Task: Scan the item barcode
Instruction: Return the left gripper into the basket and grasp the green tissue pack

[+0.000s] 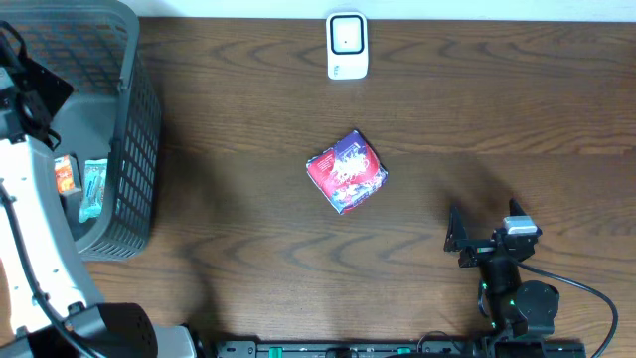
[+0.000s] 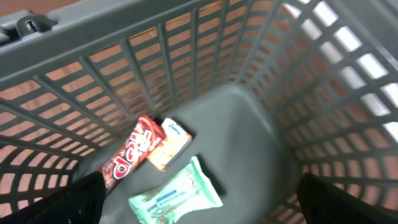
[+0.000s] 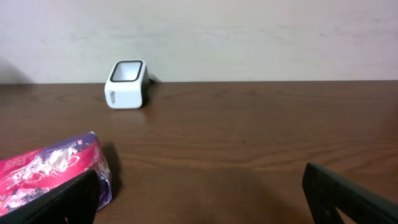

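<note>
1. The item I take to be up for scanning is a red-and-purple packet (image 1: 346, 171). It lies alone in the middle of the table (image 1: 497, 119), turned at an angle. I can't make out a barcode on the face that shows.
2. It looks soft and crinkly, so I judge a pinch on one corner could slip or fold it. If the code sits underneath, presenting it unturned would give no read.
3. My right fingers (image 3: 348, 196) are spread wide and empty, low over the table. The packet lies ahead and to their left, apart from them. A straight push forward would miss it or shove it aside.
4. My left fingers (image 2: 81, 199) are also wide open and hold nothing. They hang above the basket (image 1: 139, 119), well apart from the packet.
5. The scanner (image 1: 347, 45) stands at the far edge, beyond the packet. A careless carry could knock it.
6. The basket holds a red bar (image 2: 127, 155), a small box (image 2: 169, 144) and a green pack (image 2: 177, 196). The lattice wall could snag the left fingers.
</note>
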